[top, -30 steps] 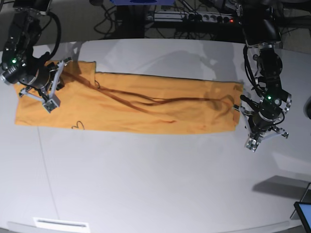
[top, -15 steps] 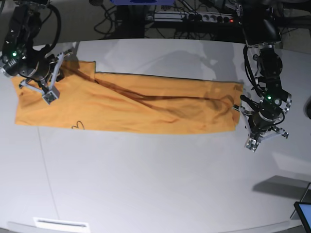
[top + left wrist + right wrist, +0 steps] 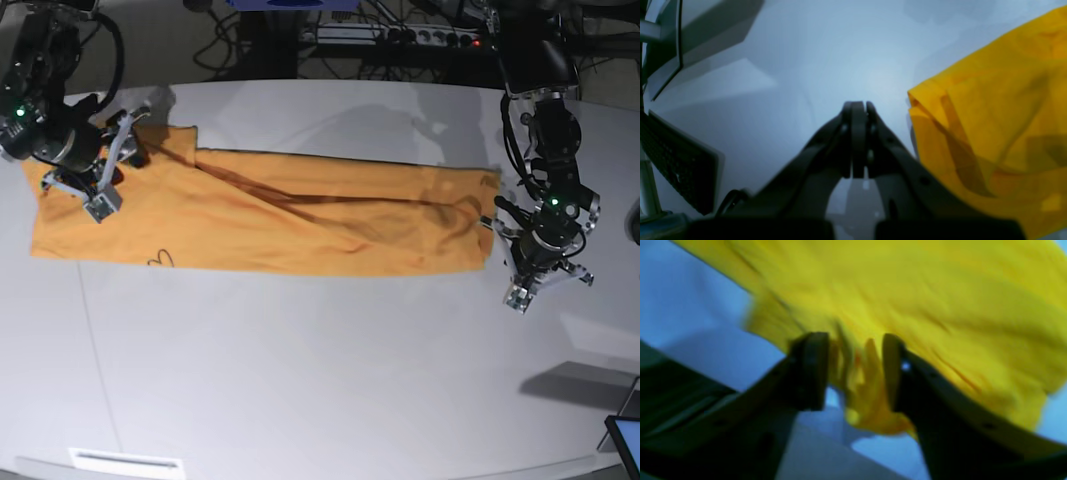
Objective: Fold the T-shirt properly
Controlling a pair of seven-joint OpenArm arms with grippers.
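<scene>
The T-shirt [image 3: 300, 215] lies as a long orange-yellow strip across the white table [image 3: 300, 380], with creases running along it. My right gripper [image 3: 120, 160] is over the shirt's far left corner. In the right wrist view its jaws [image 3: 853, 340] stand open, and a loose bunch of T-shirt [image 3: 907, 290] hangs between them; the picture is blurred. My left gripper [image 3: 540, 262] hovers well above the bare table just off the shirt's right end. It is shut [image 3: 858, 106] on nothing, with the T-shirt [image 3: 990, 116] edge beside it, apart from the fingers.
A power strip [image 3: 440, 35] and cables lie behind the table's far edge. A dark screen corner [image 3: 625, 440] shows at the front right. A white label [image 3: 125, 461] is stuck near the front edge.
My right gripper has opened its jaws and let go of the shirt's left corner, after shifting slightly toward the back. The creases have shifted. The left arm has not moved.
</scene>
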